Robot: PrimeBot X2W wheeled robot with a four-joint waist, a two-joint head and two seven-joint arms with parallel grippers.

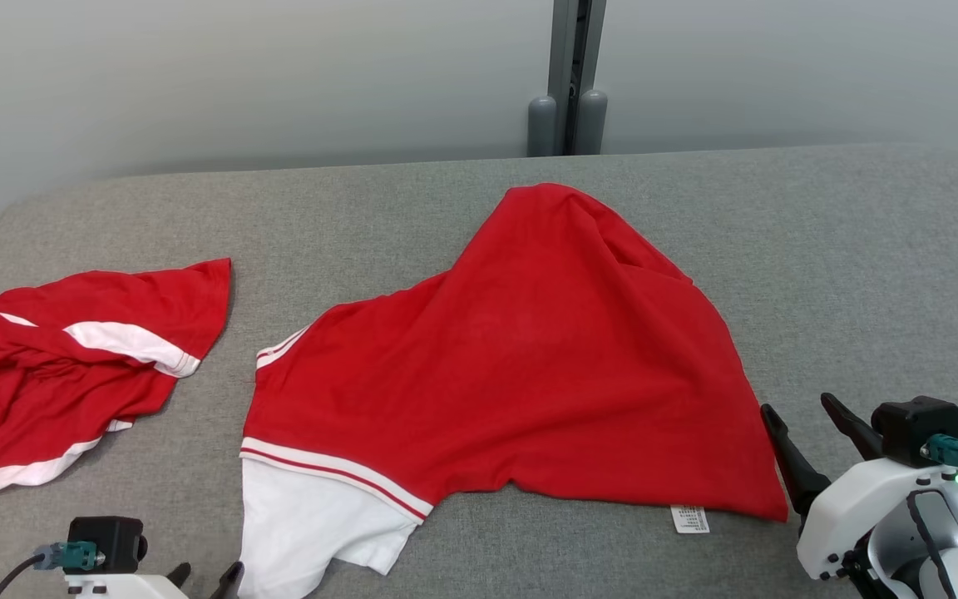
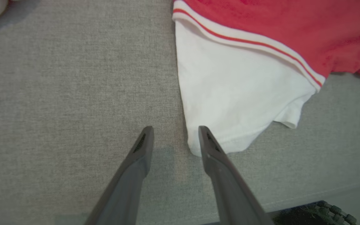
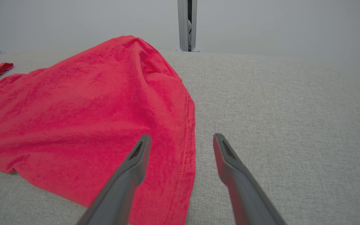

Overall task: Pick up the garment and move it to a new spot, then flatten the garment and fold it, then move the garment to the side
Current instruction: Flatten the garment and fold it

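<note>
Shirt (image 1: 529,358) lies on the desk (image 1: 861,249); left fingers (image 2: 141,150) wide at its white sleeve (image 2: 230,93), right fingers (image 3: 230,162) wide over its hem (image 3: 188,137).

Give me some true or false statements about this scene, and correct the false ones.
1. The left gripper is open and holds nothing. True.
2. The red garment lies neatly folded. False: it is spread out and rumpled on the grey table.
3. A second red and white garment lies further to the robot's left. True.
4. The right gripper is shut on the red garment. False: it is open at the garment's edge.
</note>
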